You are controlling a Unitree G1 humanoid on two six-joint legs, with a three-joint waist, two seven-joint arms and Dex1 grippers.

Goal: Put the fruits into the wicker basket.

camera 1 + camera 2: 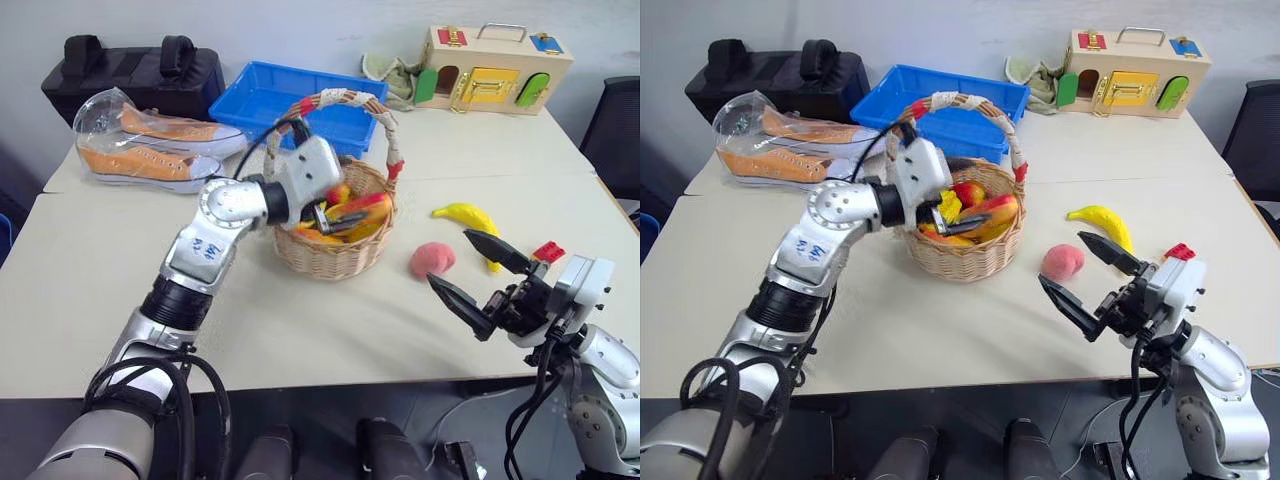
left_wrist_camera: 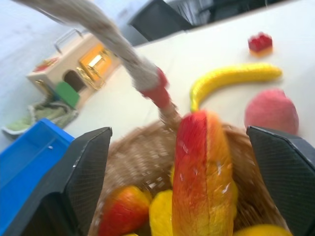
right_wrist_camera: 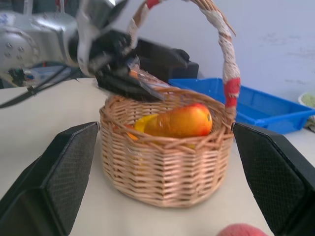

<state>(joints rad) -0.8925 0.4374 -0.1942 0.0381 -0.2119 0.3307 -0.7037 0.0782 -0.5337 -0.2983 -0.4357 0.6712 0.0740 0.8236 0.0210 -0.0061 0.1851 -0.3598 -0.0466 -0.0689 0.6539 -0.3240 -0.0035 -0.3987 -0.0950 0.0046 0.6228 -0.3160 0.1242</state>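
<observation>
One basket (image 1: pixel 335 250) is seen mid-table, with one mango (image 3: pixel 179 120) among several fruits inside. One banana (image 1: pixel 468 217) and one peach (image 1: pixel 432 259) are left toward the right edge. Left gripper (image 1: pixel 335 218) and right gripper (image 1: pixel 478 277): jaws apart, empty.

looks like a robot lab or test room in an office: pale tables (image 1: pixel 300 330) pushed together by a plain wall, an office chair (image 1: pixel 615 125), and random props like a toy lock box (image 1: pixel 495 70), bagged sneakers (image 1: pixel 150 145), blue tray (image 1: pixel 255 95), black bag (image 1: pixel 130 70).
</observation>
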